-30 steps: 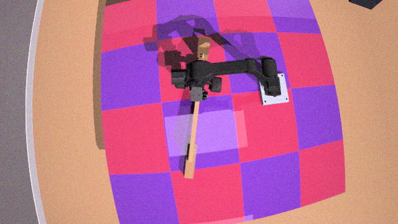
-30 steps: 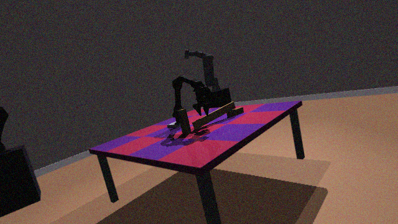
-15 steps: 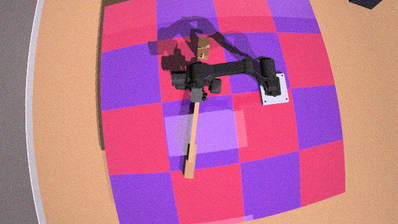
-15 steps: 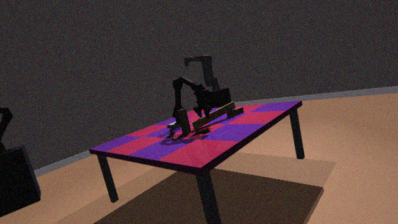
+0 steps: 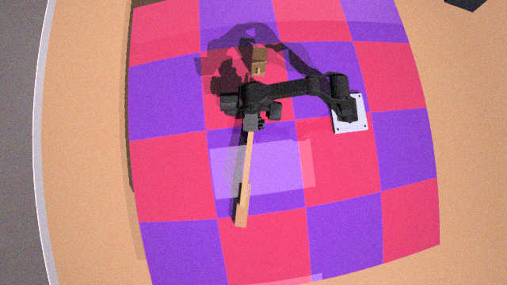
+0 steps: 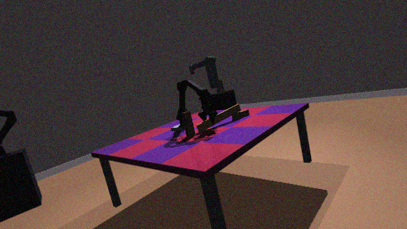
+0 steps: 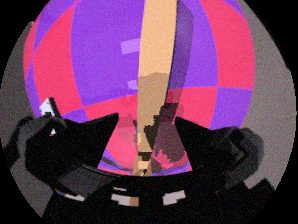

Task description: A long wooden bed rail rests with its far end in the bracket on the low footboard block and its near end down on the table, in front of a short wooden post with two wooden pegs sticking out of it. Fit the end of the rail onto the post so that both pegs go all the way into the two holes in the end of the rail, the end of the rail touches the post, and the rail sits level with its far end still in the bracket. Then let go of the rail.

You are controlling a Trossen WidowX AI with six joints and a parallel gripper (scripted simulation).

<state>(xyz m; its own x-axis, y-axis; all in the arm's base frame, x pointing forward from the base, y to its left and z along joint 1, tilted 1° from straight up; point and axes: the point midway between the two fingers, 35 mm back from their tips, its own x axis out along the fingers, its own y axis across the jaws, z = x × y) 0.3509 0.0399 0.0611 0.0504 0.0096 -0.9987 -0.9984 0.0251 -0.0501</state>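
Note:
The wooden rail [image 5: 247, 158] [image 6: 222, 115] [image 7: 157, 45] slopes. Its far end rests on the low footboard block [image 5: 241, 220] [image 6: 245, 113]; the bracket fit is too small to judge. Its near end is down at the table, a short gap from the post [image 5: 259, 55] [image 6: 188, 124]. The post stands upright, with its small pegs on the side facing the rail. My gripper [image 6: 208, 119] [image 7: 147, 117] is open, fingers pointing down on either side of the rail near its low end, holding nothing. In the top view the arm hides the rail's near end.
The arm reaches over from its white base plate [image 5: 360, 115] beside the rail. The post stands close to the gripper. The checkered table [image 5: 170, 174] [image 6: 203, 159] carries all of these. Another dark arm on a black box stands behind the table in the exterior view.

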